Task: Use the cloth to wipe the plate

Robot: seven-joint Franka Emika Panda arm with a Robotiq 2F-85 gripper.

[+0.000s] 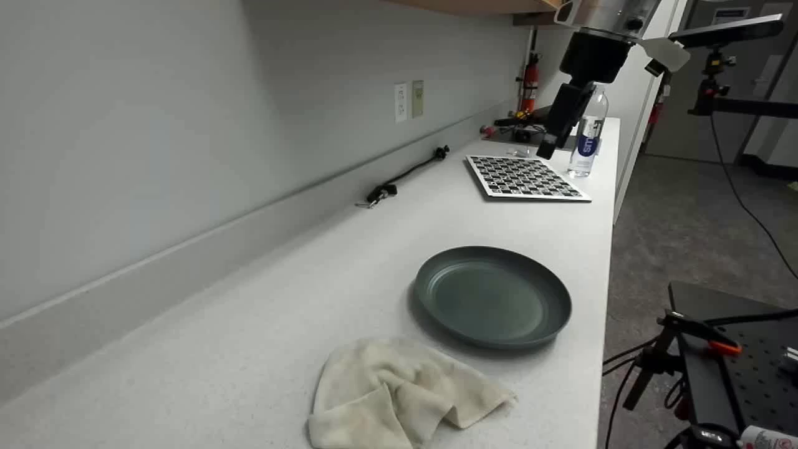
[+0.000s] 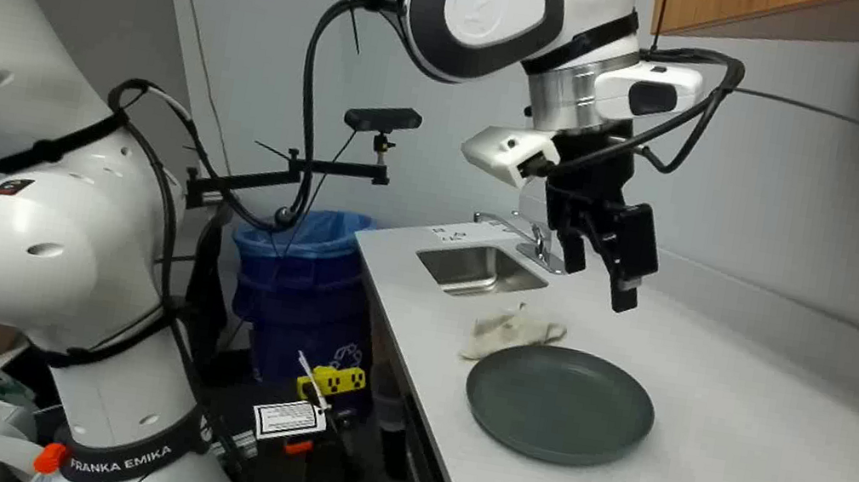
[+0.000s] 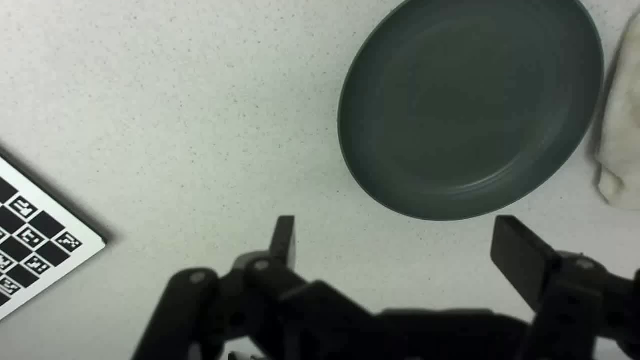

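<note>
A dark green round plate (image 1: 489, 299) lies flat on the white counter; it also shows in an exterior view (image 2: 559, 404) and in the wrist view (image 3: 465, 105). A crumpled beige cloth (image 1: 399, 399) lies on the counter beside the plate. It shows on the sink side of the plate in an exterior view (image 2: 514, 332) and partly at the right edge of the wrist view (image 3: 622, 120). My gripper (image 3: 394, 222) is open and empty, its fingers wide apart. It hangs high above the counter in both exterior views (image 1: 547, 149) (image 2: 599, 283), touching neither plate nor cloth.
A black-and-white checkered board (image 1: 527, 178) lies on the counter, with a water bottle (image 1: 588, 140) beside it. A sink (image 2: 481, 271) lies beyond the cloth. A small black clamp (image 1: 381, 191) with a cable is near the wall. A wooden cabinet (image 2: 775, 16) hangs above.
</note>
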